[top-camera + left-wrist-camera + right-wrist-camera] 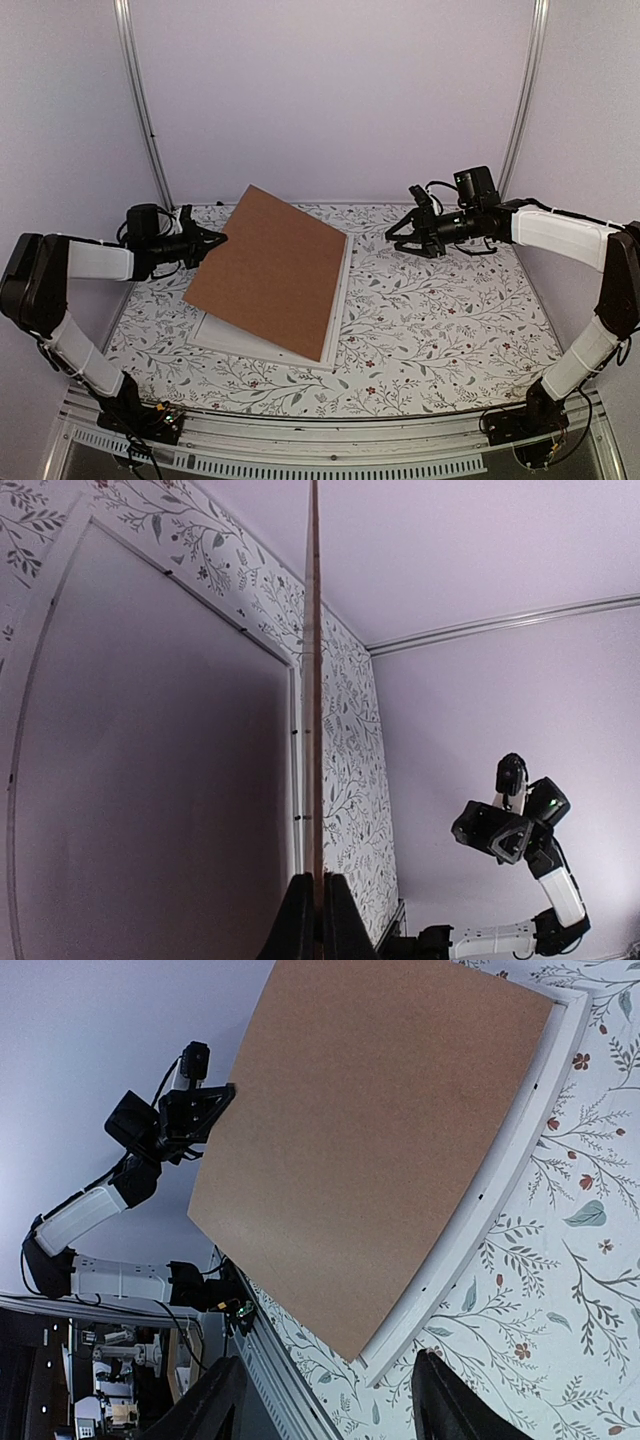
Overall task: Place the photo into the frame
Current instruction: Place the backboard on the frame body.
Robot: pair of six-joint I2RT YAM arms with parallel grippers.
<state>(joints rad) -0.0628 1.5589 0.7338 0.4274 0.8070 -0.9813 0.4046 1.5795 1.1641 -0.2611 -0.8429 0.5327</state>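
The left gripper (212, 240) is pinched shut on the left edge of a brown hardboard panel (270, 270). In the left wrist view its 2 dark fingers (298, 920) press together on the thin board (313, 680), which is seen edge-on and runs straight up the middle of the picture. The panel is tilted. Its gripped left side is raised off the table, and its right side slopes down toward the right border of the frame (342, 290). Whether that low edge touches the frame cannot be told.

The frame is a thin white rectangle lying flat on the table (440, 320), which has a leaf-and-flower pattern. It sits left of the table's centre, directly beneath the panel. Its near-left border and its right border show past the board. In the left wrist view the frame's white border (50, 610) encloses a smooth pane tinted lilac grey.

The right gripper (395, 232) hangs above the table to the right of the frame, well apart from it, and points left toward the panel. Its jaws stand partly apart with nothing between them. In the right wrist view its 2 fingers (210, 1405) sit at the bottom edge. Beyond them are the brown panel (370, 1130) and the straight white frame edge (500, 1180).
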